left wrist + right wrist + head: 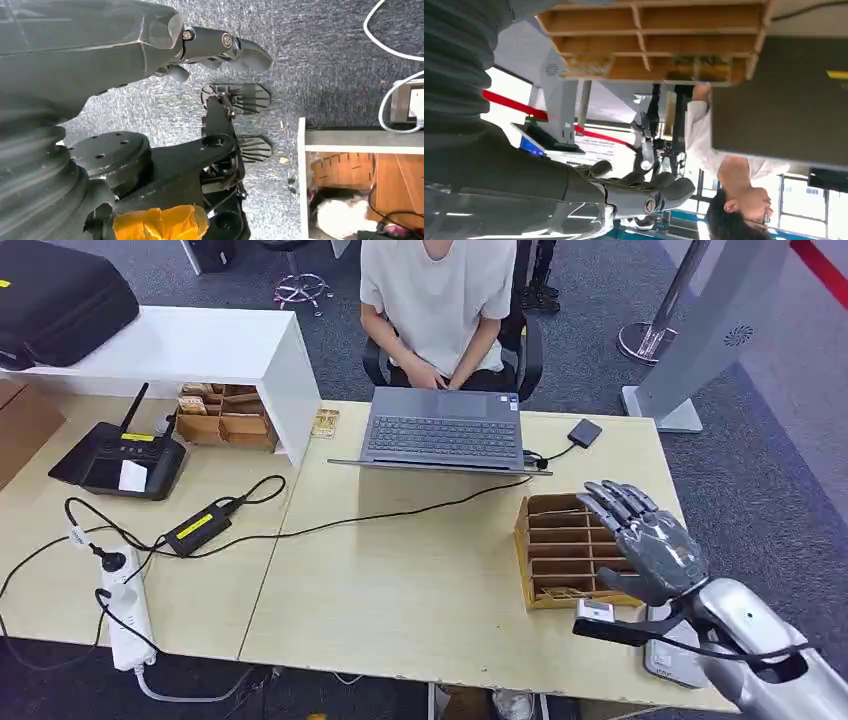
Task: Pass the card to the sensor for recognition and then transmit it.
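I have my right hand (645, 545), fingers spread and holding nothing, hovering over the wooden card rack (560, 540) at lower right.

An open grey laptop (442, 432) sits at the far edge of the pale wooden table (400, 590). A person (437, 300) sits just behind the laptop. Left of it lie a black power adapter (196, 529), a white power strip (126, 612) and a black radio controller (122, 457).
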